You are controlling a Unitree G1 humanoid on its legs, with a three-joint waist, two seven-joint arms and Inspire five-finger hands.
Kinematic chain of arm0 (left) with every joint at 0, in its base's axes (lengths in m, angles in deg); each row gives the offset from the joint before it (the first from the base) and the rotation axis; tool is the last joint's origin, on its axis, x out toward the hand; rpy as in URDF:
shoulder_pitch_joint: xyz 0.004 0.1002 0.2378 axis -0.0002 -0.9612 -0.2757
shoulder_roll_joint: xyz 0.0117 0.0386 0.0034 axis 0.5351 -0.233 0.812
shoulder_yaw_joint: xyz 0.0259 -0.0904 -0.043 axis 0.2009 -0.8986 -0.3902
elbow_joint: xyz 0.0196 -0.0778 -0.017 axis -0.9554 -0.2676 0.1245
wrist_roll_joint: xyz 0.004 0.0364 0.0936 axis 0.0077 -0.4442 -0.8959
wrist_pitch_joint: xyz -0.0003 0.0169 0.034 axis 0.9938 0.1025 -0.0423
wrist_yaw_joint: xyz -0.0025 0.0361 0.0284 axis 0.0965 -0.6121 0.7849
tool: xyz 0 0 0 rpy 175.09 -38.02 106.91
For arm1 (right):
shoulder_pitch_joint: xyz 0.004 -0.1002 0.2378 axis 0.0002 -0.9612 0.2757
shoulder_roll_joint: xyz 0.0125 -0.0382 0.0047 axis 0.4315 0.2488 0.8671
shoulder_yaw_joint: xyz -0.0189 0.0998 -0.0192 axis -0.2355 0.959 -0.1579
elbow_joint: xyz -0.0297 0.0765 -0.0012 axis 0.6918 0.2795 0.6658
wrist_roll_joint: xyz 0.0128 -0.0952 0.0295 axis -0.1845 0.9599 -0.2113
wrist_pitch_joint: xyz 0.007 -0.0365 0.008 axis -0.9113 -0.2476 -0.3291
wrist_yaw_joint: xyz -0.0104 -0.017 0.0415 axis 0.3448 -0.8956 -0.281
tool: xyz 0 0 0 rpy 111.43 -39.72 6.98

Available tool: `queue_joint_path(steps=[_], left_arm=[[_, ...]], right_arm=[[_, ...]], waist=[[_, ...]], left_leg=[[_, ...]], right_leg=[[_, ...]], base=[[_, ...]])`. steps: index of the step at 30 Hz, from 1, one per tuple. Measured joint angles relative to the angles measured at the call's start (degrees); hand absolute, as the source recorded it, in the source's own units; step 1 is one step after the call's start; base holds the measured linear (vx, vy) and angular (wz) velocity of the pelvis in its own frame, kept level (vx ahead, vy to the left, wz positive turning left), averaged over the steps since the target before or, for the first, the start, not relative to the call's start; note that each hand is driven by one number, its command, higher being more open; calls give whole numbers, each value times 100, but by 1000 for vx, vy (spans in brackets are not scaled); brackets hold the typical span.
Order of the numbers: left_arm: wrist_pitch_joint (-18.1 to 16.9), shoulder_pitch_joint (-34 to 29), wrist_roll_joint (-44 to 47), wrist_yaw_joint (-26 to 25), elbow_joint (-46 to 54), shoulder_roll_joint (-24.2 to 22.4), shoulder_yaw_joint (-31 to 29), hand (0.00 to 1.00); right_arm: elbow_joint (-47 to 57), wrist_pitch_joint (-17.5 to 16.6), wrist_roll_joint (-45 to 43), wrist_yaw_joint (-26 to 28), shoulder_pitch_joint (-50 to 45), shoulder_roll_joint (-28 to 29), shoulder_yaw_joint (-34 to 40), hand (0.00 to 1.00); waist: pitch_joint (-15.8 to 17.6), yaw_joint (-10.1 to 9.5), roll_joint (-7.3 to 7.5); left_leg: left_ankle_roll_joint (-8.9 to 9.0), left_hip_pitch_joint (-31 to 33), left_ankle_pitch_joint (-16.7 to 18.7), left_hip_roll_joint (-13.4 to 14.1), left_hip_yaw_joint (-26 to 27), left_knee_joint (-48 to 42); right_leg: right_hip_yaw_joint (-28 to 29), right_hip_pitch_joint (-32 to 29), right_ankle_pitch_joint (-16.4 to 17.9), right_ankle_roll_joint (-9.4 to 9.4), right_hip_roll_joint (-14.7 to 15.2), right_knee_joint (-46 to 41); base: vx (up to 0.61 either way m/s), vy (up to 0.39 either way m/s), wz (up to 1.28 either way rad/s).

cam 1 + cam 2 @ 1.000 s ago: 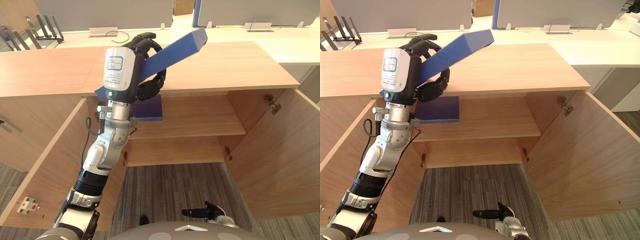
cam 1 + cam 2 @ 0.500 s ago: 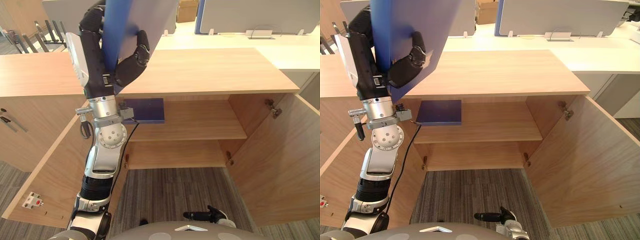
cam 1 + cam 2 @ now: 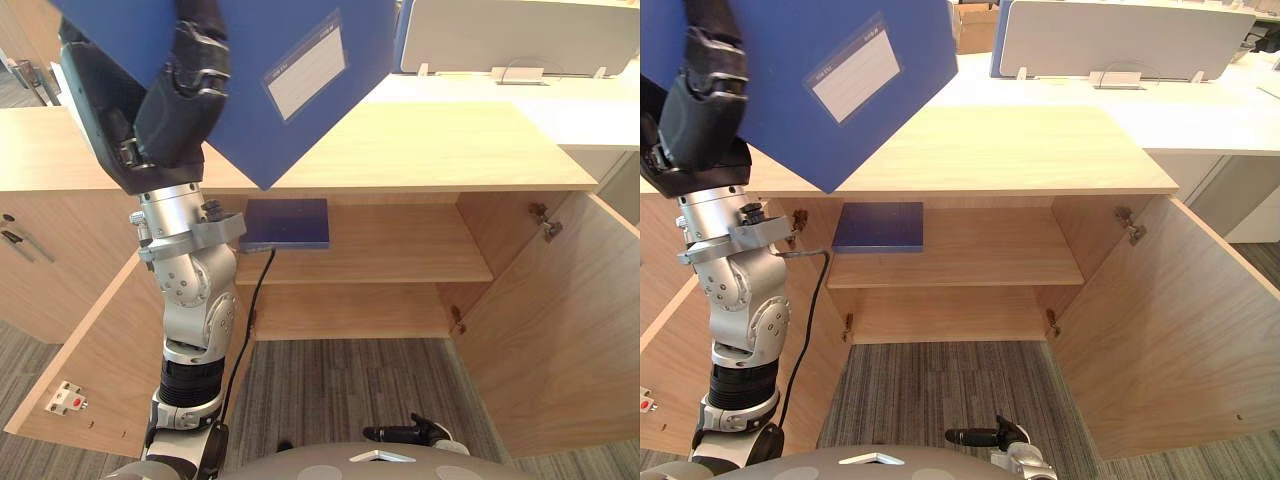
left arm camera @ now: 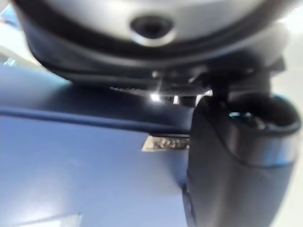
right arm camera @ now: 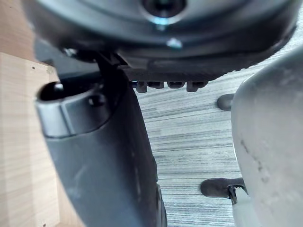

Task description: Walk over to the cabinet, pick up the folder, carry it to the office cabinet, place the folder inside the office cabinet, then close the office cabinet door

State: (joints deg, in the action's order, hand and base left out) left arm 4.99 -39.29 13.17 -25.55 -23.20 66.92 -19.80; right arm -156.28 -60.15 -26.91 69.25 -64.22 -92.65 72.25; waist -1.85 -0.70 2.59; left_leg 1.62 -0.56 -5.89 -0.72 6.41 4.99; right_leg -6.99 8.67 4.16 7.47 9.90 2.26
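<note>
Above the open cabinet, left arm upright, left hand curled round the folder, held high and tilted. Right hand hangs low, fingers relaxed.

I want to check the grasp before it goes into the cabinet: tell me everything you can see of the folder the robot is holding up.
The folder is a flat, stiff-looking dark blue cover with a pale rectangular label pocket on its face. It is held high and tilted, with one corner pointing down in front of the cabinet top. The left hand grips it near one side, thumb laid over its face, fingers behind it.
</note>
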Motion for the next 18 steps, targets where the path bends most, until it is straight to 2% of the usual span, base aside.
queue_joint_path(steps=[5, 8, 10, 13, 14, 17, 18], left_arm=[[-92, -99, 1219, 416, -96, -5, -54, 0], [-101, -173, 1884, 746, -329, -7, -232, 0], [-104, -379, 2302, 973, -470, -16, -402, 0], [-95, -674, 2736, 1135, -733, -89, -659, 0], [-90, -726, 2789, 1149, -758, -124, -723, 0], [-89, -797, 3018, 1205, -786, -222, -1079, 0], [-90, -798, 3065, 1254, -765, -215, -1232, 0]], right_arm=[[376, 4, -380, -15, -69, -39, -523, 100], [1268, 5, -708, 7, -228, -27, -799, 100], [2209, 0, -938, 12, -347, -53, -848, 100], [3748, -101, -1130, 15, -559, -71, -626, 100], [3949, -140, -1131, 5, -560, -73, -563, 100], [4745, -253, -1134, -84, -504, -77, -238, 100], [4980, -311, -1135, -154, -456, -71, -165, 100]], waist=[[-27, -46, -19], [-41, -27, -44], [-50, 23, -75], [-34, 175, -60], [-23, 190, -60], [161, 230, -40], [215, 251, 2]], left_leg=[[-1, 16, 3, 27, 154, -2], [-14, 22, 13, 37, 301, -4], [-45, 22, 33, 22, 445, -8], [-121, -20, 46, -97, 481, -9], [-133, -44, 54, -115, 491, -9], [-208, -284, 184, -132, 584, -8], [-234, -341, 209, -189, 641, -4]], right_leg=[[174, -115, -48, 3, -2, -4], [337, -237, -80, 12, 8, -64], [508, -412, -56, 3, 23, -253], [583, -811, 280, -29, 119, -1111], [549, -897, 326, -51, 143, -1319], [16, -1280, 445, -228, 333, -2427], [-303, -1418, 481, -298, 491, -2762]], base=[[-23, -2, -18], [-41, 13, -29], [-43, 43, -31], [-42, 54, -11], [-70, 24, -11], [-82, 7, -22], [-101, 23, -26]])
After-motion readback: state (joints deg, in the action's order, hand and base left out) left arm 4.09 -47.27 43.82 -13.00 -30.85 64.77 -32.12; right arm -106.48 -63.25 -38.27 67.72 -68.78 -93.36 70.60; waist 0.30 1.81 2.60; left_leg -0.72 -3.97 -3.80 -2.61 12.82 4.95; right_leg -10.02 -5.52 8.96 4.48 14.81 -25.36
